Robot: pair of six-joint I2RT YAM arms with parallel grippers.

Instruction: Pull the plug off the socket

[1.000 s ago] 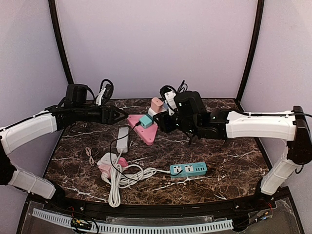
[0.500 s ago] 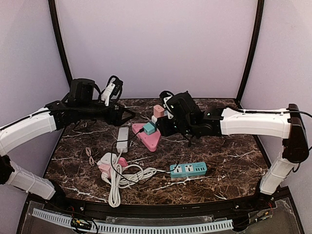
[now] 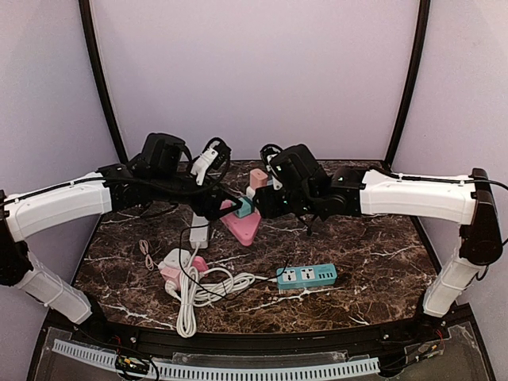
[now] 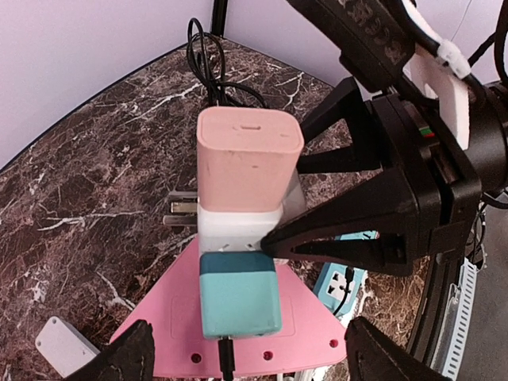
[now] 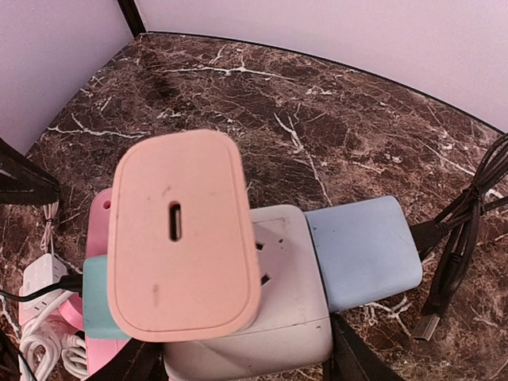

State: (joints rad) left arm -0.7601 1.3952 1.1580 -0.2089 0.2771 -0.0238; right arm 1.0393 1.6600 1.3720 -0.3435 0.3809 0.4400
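A white cube socket (image 5: pixel 298 317) carries a pink plug (image 5: pixel 182 238) on top, a blue plug (image 5: pixel 363 250) on one side and a teal plug (image 4: pixel 238 302) with a black cable on the other. My right gripper (image 5: pixel 242 367) is shut on the cube, one black finger (image 4: pixel 349 234) pressing its side. In the top view the cube's pink plug (image 3: pixel 257 178) stands over the pink triangular strip (image 3: pixel 242 228). My left gripper (image 4: pixel 254 363) is open, its fingers wide on either side just short of the teal plug (image 3: pixel 243 208), touching nothing.
A white power strip (image 3: pixel 200 226) lies left of the pink strip. A pink-and-white socket (image 3: pixel 181 264) with a coiled white cable (image 3: pixel 198 294) sits at the front left, and a teal power strip (image 3: pixel 306 275) at the front right. Black cables (image 5: pixel 460 238) trail behind the cube.
My left arm has swung right and forward, bringing its open gripper up to the teal plug. The right gripper has stayed shut on the cube, barely shifting.
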